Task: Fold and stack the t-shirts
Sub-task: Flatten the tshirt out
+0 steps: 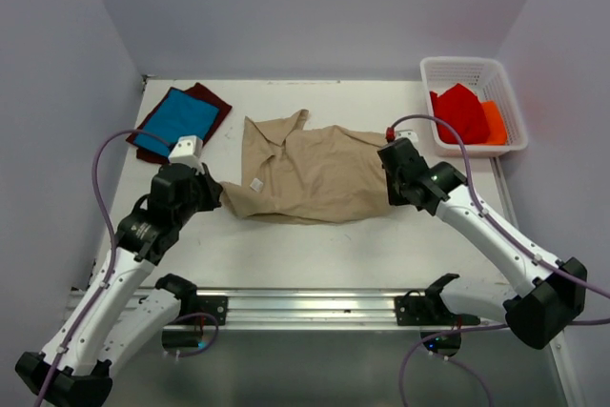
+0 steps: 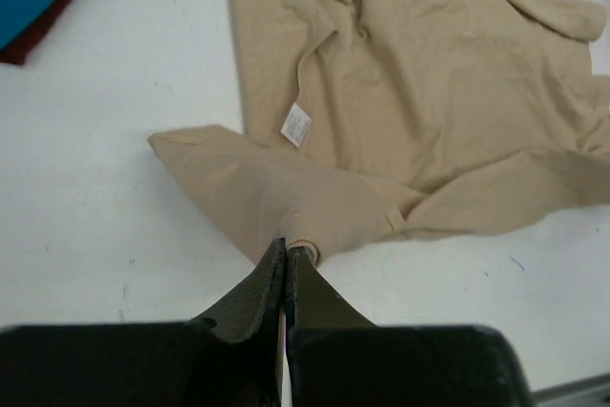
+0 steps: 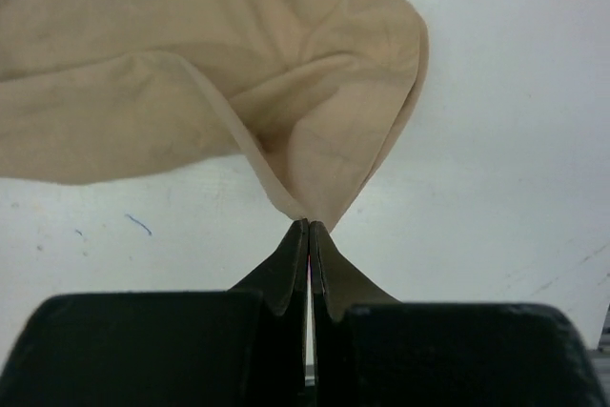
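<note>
Two robot arms pinch opposite ends of a tan t-shirt (image 1: 305, 173) that lies crumpled across the middle of the white worktop (image 1: 315, 245), its collar pointing toward the far edge. The left gripper (image 2: 286, 247) is clamped tight on a bunched corner of the cloth at the shirt's left end, with no gap between its black jaws. The right gripper (image 3: 308, 228) is likewise fully closed, nipping a folded point of fabric at the shirt's right end, nearer the right edge.

A small white label (image 2: 296, 125) shows on the cloth below the collar; its print is too small to read.

In the far left corner a blue t-shirt (image 1: 172, 119) lies folded on top of a maroon t-shirt (image 1: 214, 102), whose edges show beyond it. A white slatted basket (image 1: 474, 69) sits in the far right corner holding a red cloth (image 1: 460, 111) and an orange cloth (image 1: 494, 123). A short blue pen mark (image 3: 138, 225) stains the worktop near the right gripper.
</note>
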